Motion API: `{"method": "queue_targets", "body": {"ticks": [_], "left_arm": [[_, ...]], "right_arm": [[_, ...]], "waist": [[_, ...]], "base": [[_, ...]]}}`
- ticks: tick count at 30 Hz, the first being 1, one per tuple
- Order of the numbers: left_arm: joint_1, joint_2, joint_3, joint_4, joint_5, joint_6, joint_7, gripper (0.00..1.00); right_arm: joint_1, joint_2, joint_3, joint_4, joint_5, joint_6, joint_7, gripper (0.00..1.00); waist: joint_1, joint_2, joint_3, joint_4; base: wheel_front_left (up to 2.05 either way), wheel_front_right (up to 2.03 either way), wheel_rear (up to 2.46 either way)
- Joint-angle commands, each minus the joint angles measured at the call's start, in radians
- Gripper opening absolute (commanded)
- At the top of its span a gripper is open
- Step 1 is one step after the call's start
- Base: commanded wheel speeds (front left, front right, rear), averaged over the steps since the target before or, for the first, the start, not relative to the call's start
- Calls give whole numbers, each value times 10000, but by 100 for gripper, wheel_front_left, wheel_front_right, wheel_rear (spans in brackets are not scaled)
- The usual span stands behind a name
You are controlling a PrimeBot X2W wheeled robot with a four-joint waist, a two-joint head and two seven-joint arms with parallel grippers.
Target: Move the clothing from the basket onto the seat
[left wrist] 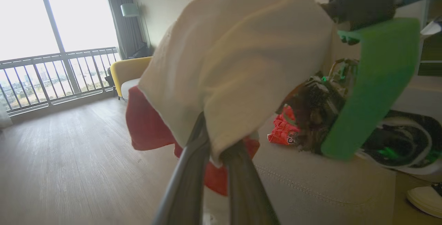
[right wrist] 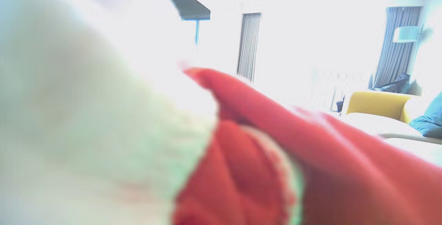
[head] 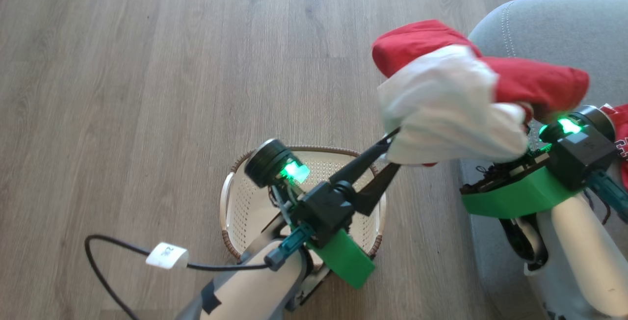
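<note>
You have open floor (head: 147,65) across the whole left and top of the head view. At its lower left, a black cable (head: 216,266) with a white tag loops across the boards. Your left arm (head: 255,285) lies over the basket (head: 235,202) at bottom centre, half covering its mouth. The garment (head: 451,109) hangs at upper right between your two grippers, over the edge of the seat (head: 554,30). Bare cushion shows at the upper right. A second garment (head: 622,128) and your right arm (head: 584,241) crowd the right edge.
</note>
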Motion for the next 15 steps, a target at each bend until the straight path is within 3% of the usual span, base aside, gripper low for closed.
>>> {"method": "queue_targets", "body": {"ticks": [1, 15], "left_arm": [[-74, 30, 401, -186, 87, -9, -45, 0], [334, 30, 432, 382, 713, -560, -45, 0]], "right_arm": [[-46, 102, -17, -457, -36, -2, -23, 0], [116, 166, -305, -672, 8, -2, -23, 0]], "waist": [[0, 0, -11, -4], [0, 0, -22, -49]], "base": [[0, 0, 0], [0, 0, 0]]}}
